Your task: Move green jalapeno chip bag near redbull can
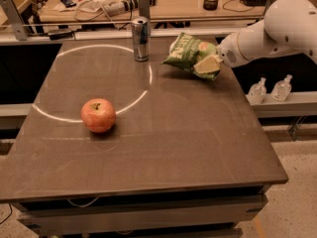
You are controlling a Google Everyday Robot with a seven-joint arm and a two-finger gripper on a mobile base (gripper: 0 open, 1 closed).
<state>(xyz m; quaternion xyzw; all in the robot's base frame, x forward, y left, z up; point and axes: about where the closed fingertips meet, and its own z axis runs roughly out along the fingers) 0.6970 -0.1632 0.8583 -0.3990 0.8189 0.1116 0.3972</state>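
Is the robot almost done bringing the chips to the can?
Nearly. Grabbing is done: the gripper grips the green jalapeno chip bag. Right now it holds the bag tilted, close to the redbull can. Left: set it down by the can and let go.

I have one view. It looks down from high over the near edge of the table (198,148) and faces across it toward the cluttered desk (183,1) behind. It sits close, so the tabletop fills most of the frame, with a strip of floor (297,212) at the lower right. My arm (262,31) enters from the upper right. My gripper (208,66) is over the table's far right side, clamped on the green jalapeno chip bag (185,51).
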